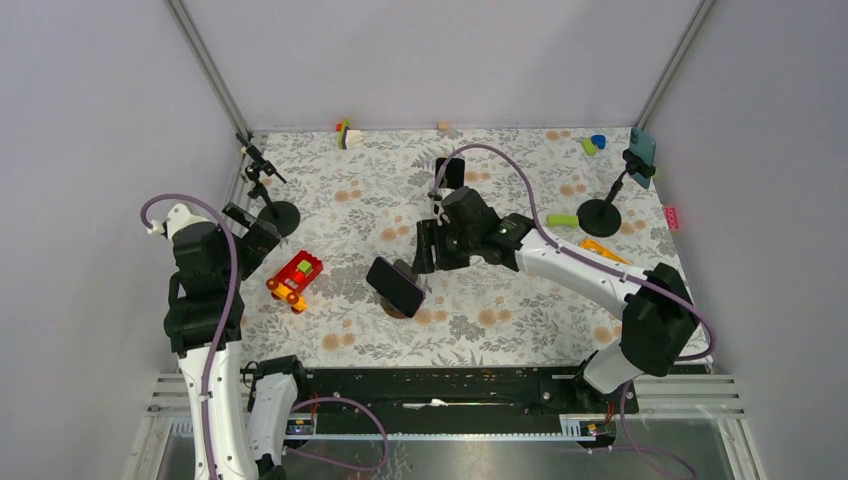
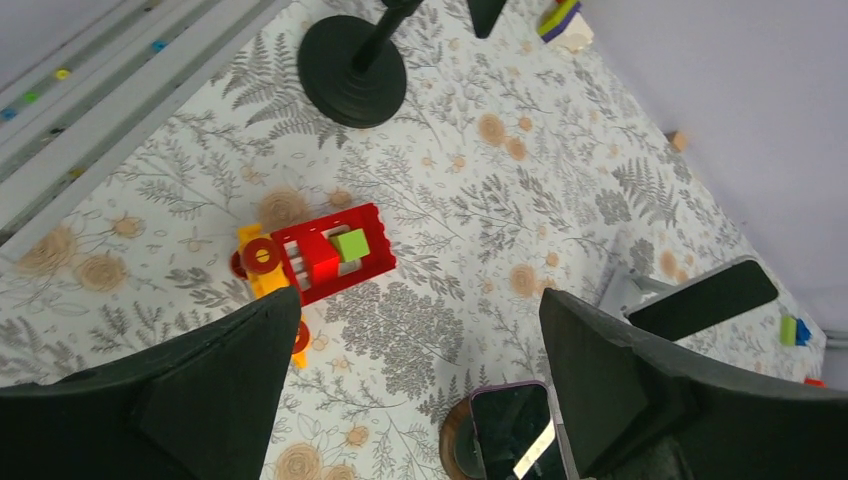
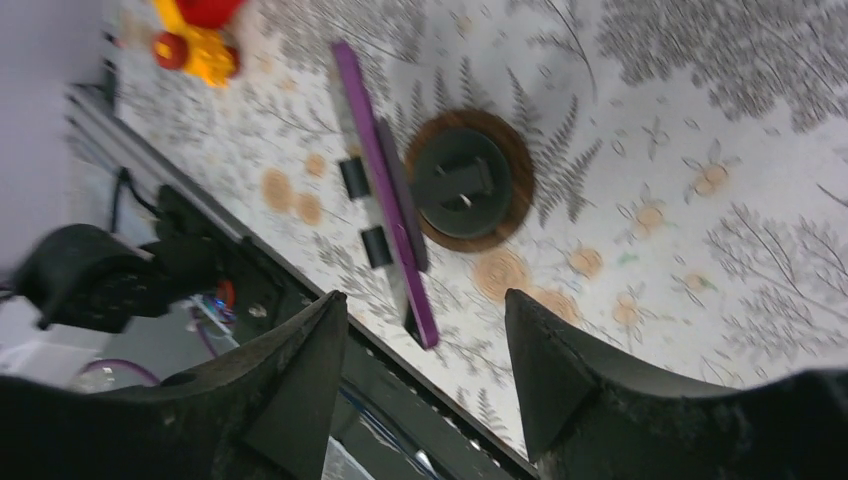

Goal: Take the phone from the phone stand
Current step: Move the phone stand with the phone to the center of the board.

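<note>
Right wrist shows phone (image 3: 384, 190) edge-on, long axis pointing toward spread right end effector (image 3: 425, 300).

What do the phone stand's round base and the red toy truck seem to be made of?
Phone stand base: probably wood, brown matte rim, under a dark plastic-looking disc. Toy truck: likely glossy plastic, bright red and yellow, studded bricks.
</note>
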